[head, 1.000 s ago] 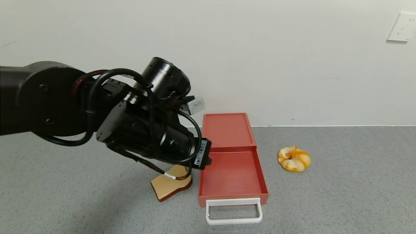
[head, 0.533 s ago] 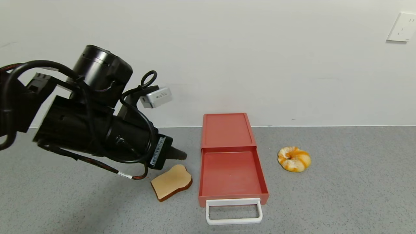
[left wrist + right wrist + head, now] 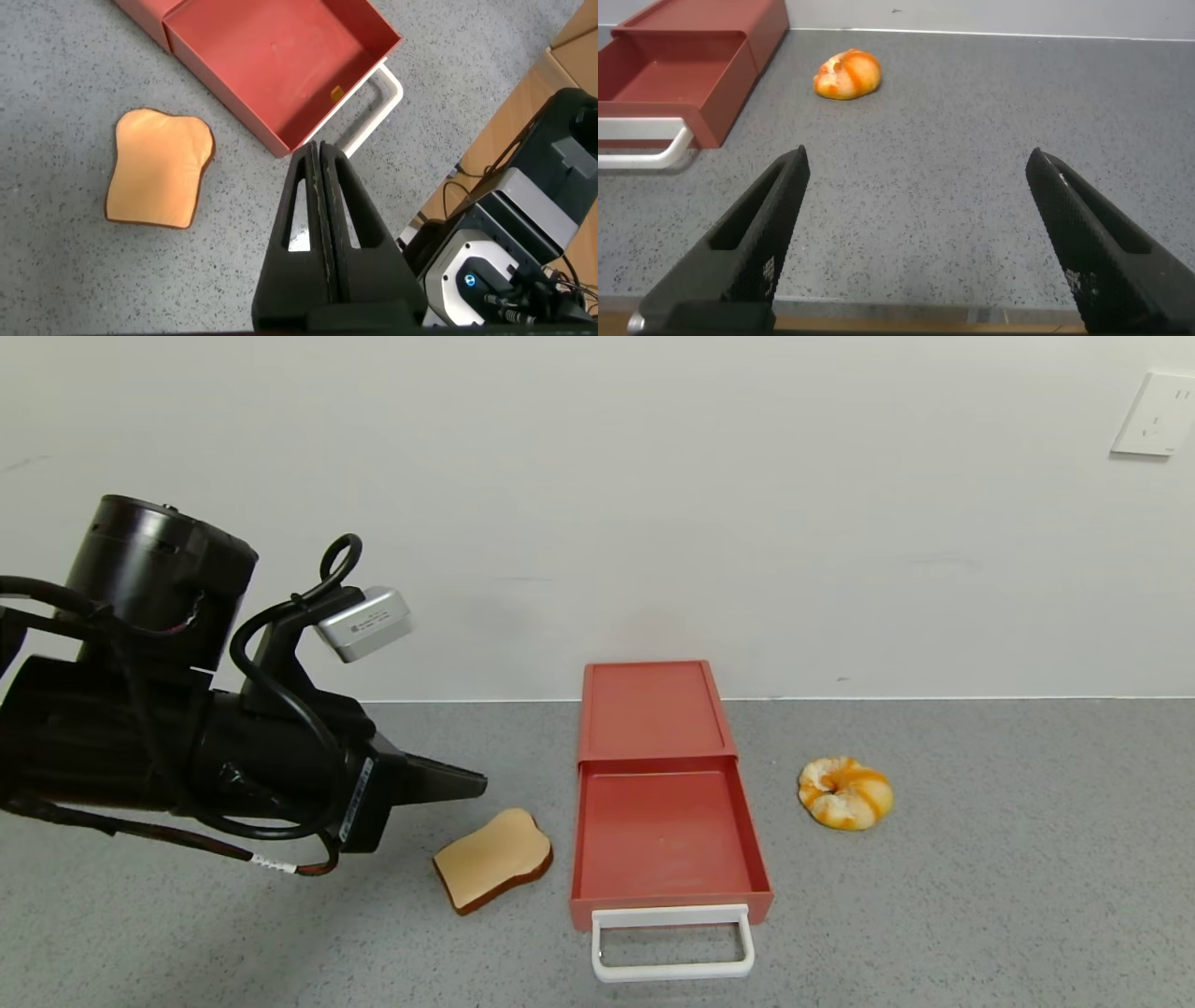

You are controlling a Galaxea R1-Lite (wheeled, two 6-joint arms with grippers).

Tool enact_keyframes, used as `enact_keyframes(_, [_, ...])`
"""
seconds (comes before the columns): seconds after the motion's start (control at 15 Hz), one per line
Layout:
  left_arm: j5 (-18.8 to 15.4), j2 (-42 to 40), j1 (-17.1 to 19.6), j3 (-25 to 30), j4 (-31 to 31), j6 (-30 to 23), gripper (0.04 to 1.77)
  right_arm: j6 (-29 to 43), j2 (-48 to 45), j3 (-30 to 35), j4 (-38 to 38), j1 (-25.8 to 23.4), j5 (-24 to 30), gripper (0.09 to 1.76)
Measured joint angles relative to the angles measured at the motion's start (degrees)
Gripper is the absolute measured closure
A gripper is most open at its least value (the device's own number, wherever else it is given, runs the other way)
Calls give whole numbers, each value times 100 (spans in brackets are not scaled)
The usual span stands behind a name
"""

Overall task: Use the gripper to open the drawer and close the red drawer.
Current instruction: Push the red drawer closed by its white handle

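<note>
No legible text, brand, number or sign in any view.

Small silver box (image 3: 363, 623) on left arm: printed lines on its face, too fine to read.

White label strip (image 3: 356, 799) on side of left gripper (image 3: 471, 787) body: barcode-like marks, unreadable at this angle.

White tag (image 3: 270, 863) on the red-black cable below the gripper: dark marks, unreadable.

White wall socket plate (image 3: 1153, 413) at upper right of head view: slots only, no lettering made out.

Yellow speck (image 3: 336, 91) on the drawer (image 3: 280, 65) tray floor near its front wall: possibly a sticker, no print discernible.
</note>
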Motion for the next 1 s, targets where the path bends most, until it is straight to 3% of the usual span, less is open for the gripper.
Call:
enact_keyframes(0.73, [12,-85,13,88,-11,-30,170,2,0,0,0,0,0,14])
enact_keyframes(1.0, [122,28,-390,-69,-17,-518,170,0,0,0,0,0,0,14])
